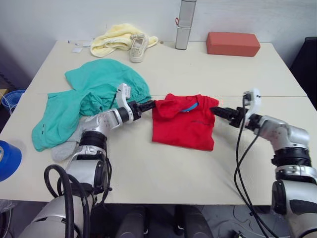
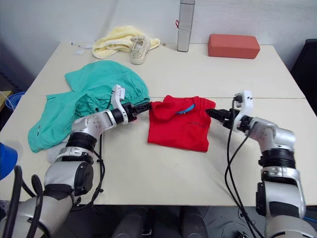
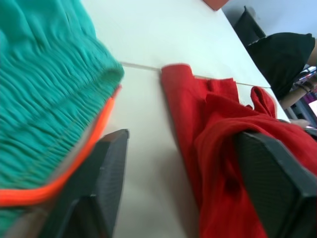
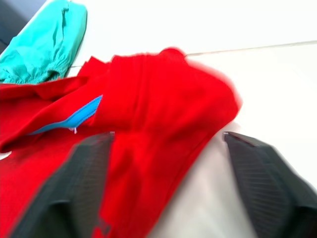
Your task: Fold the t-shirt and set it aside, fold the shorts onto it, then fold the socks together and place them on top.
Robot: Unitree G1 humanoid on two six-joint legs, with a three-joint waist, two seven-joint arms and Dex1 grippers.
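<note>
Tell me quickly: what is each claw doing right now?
Left claw: open, at the left edge of the red t-shirt.
Right claw: open, at the t-shirt's right edge.

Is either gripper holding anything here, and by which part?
Nothing is held. Both grippers, left and right, are open at the top corners of the folded t-shirt.

A cream rectangular table (image 1: 163, 163), split by a seam, is set against a plain white wall (image 1: 59, 17).
</note>
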